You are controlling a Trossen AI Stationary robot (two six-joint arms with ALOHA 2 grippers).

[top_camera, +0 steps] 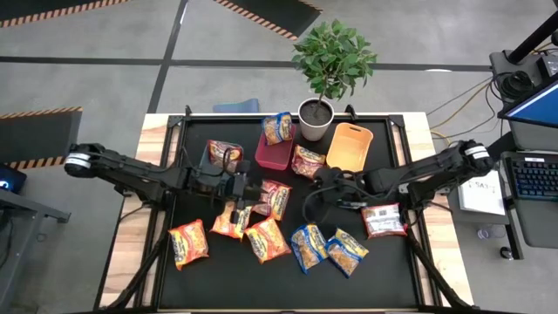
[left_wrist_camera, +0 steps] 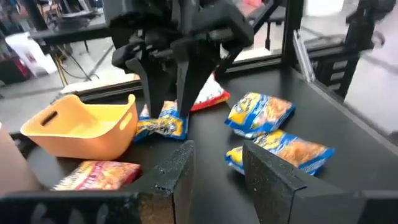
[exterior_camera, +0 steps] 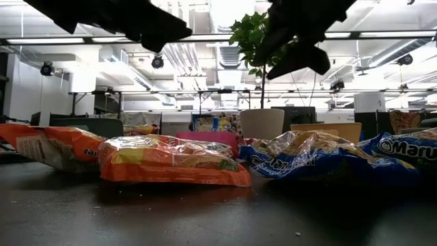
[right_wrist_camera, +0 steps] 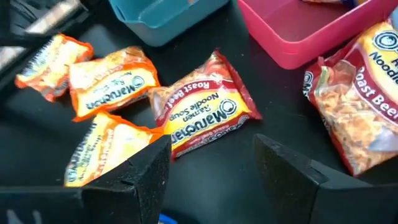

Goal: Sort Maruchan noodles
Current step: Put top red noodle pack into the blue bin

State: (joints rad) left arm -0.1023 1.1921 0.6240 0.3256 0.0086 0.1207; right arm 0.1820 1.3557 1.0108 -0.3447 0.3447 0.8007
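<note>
Several Maruchan noodle packets lie flat on the black table. Orange ones (top_camera: 187, 242) (top_camera: 266, 240) are near-left, blue ones (top_camera: 307, 247) (top_camera: 347, 251) near-right, and a red one (top_camera: 275, 199) sits mid-table. My left gripper (top_camera: 250, 187) hovers open above the table's middle, left of centre; its fingers (left_wrist_camera: 177, 180) frame bare table. My right gripper (top_camera: 321, 190) hovers open right of centre. In its wrist view the red packet (right_wrist_camera: 205, 115) lies just beyond its open fingers (right_wrist_camera: 283, 168). Neither gripper holds anything.
At the far side stand a teal bin (top_camera: 218, 159) with a red packet in it, a red bin (top_camera: 273, 153) with a blue packet (top_camera: 279, 128) on its far rim, an orange bin (top_camera: 349, 146) and a potted plant (top_camera: 316, 118). Further red packets (top_camera: 307, 161) (top_camera: 382, 220) lie right of centre.
</note>
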